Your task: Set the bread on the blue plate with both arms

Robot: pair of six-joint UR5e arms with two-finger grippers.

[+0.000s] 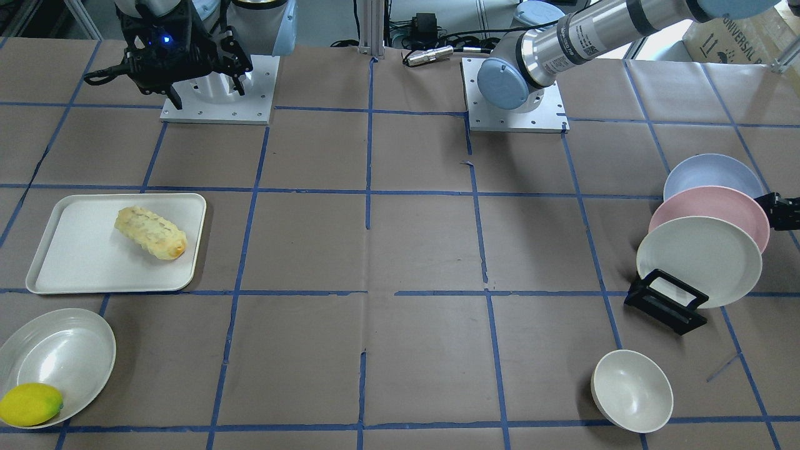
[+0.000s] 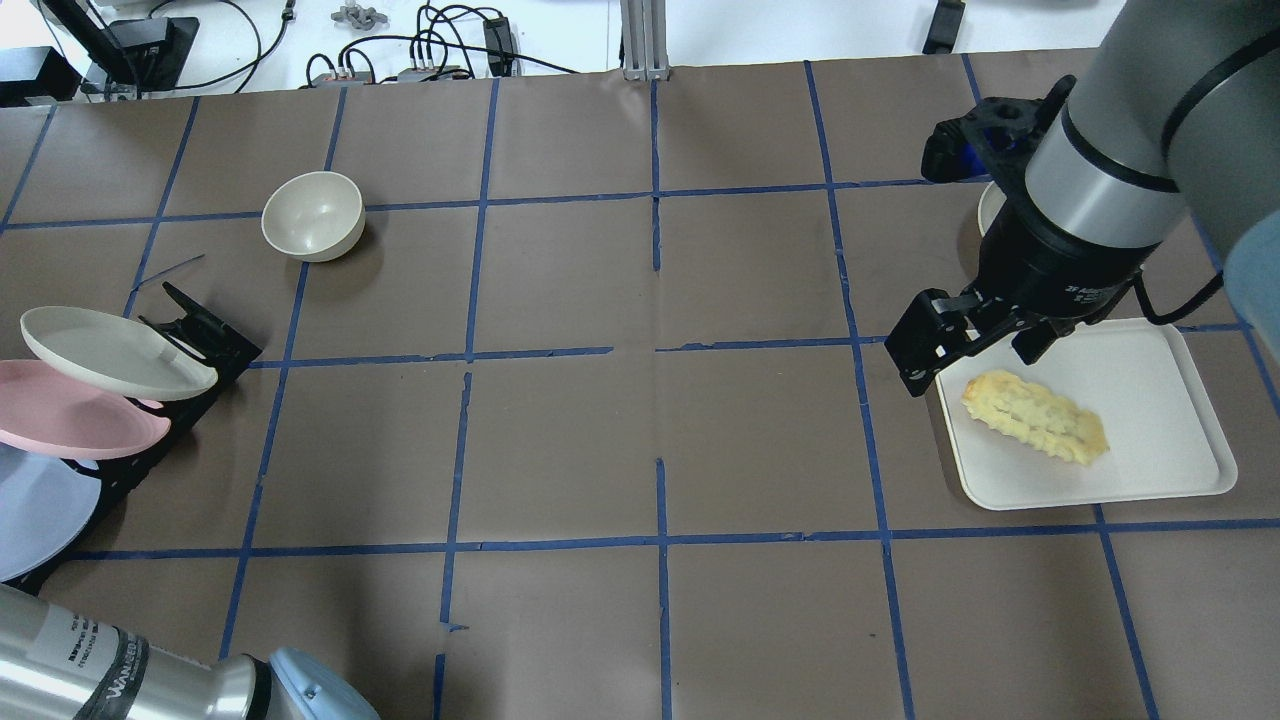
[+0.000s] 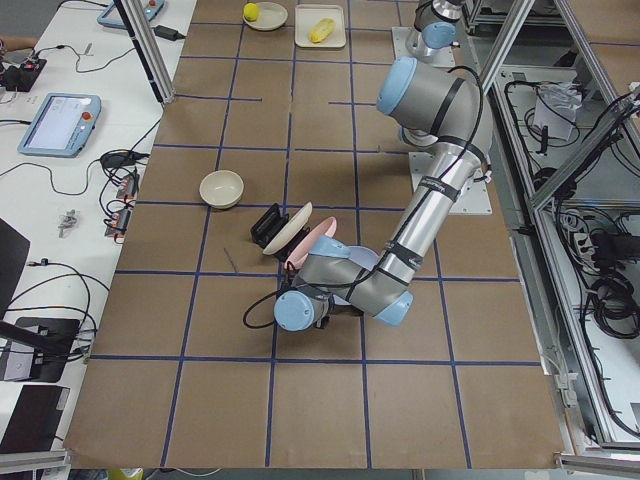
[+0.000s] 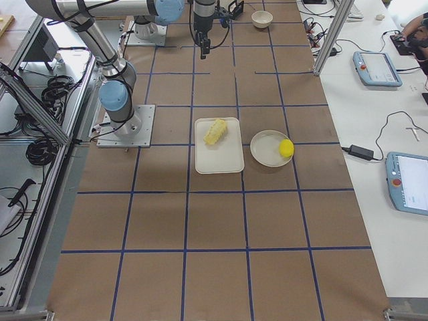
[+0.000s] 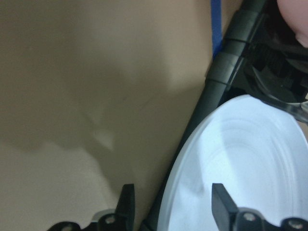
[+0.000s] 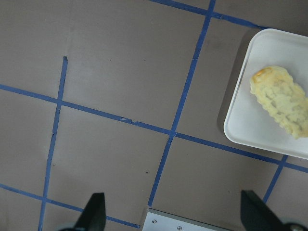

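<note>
The bread (image 1: 150,232) lies on a white tray (image 1: 75,262); it also shows in the overhead view (image 2: 1035,415) and the right wrist view (image 6: 281,101). The blue plate (image 1: 712,175) leans in a black rack behind a pink and a cream plate. My left gripper (image 5: 171,207) is open, and the blue plate's (image 5: 250,163) rim lies between its fingers. My right gripper (image 2: 970,355) is open and empty, high above the table beside the tray's (image 2: 1160,400) corner.
The pink plate (image 1: 712,209) and the cream plate (image 1: 700,259) stand in the black rack (image 1: 665,303). A cream bowl (image 1: 631,390) sits near it. A lemon (image 1: 30,403) lies in a shallow white dish (image 1: 62,350) beside the tray.
</note>
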